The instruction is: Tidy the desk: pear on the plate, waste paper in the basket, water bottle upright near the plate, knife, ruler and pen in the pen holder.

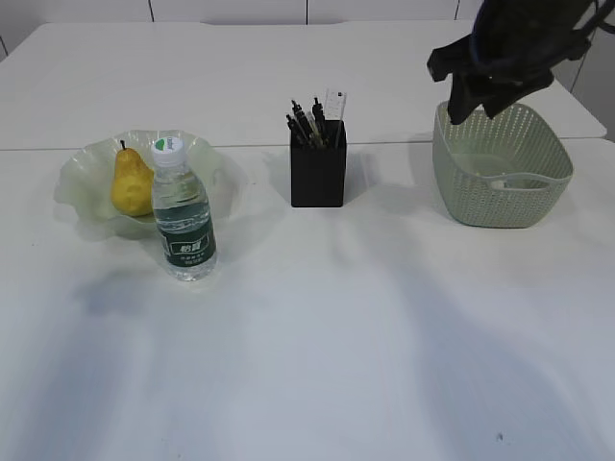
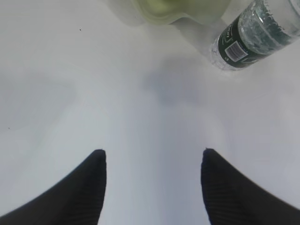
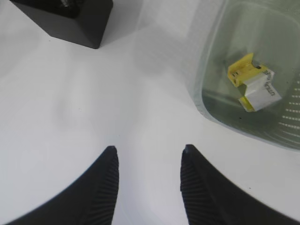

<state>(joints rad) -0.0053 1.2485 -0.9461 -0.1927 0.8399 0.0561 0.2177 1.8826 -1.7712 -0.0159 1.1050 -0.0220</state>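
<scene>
The yellow pear [image 1: 130,182] lies on the ruffled pale green plate [image 1: 82,182]. The water bottle [image 1: 183,216] stands upright in front of the plate, touching or nearly touching its rim; it also shows in the left wrist view [image 2: 255,37]. The black pen holder [image 1: 318,173] holds several dark pens and the clear ruler [image 1: 333,104]; I cannot pick out the knife. The waste paper [image 3: 255,82] lies inside the sage green basket [image 1: 500,168]. My right gripper [image 3: 149,152] is open and empty, above the desk between holder and basket. My left gripper [image 2: 153,157] is open and empty, over bare desk near the bottle.
The white desk [image 1: 317,336] stretches wide in front of the objects. A seam runs across it behind the plate and holder. The right arm [image 1: 504,48] hangs over the basket's back left corner. The left arm is outside the exterior view.
</scene>
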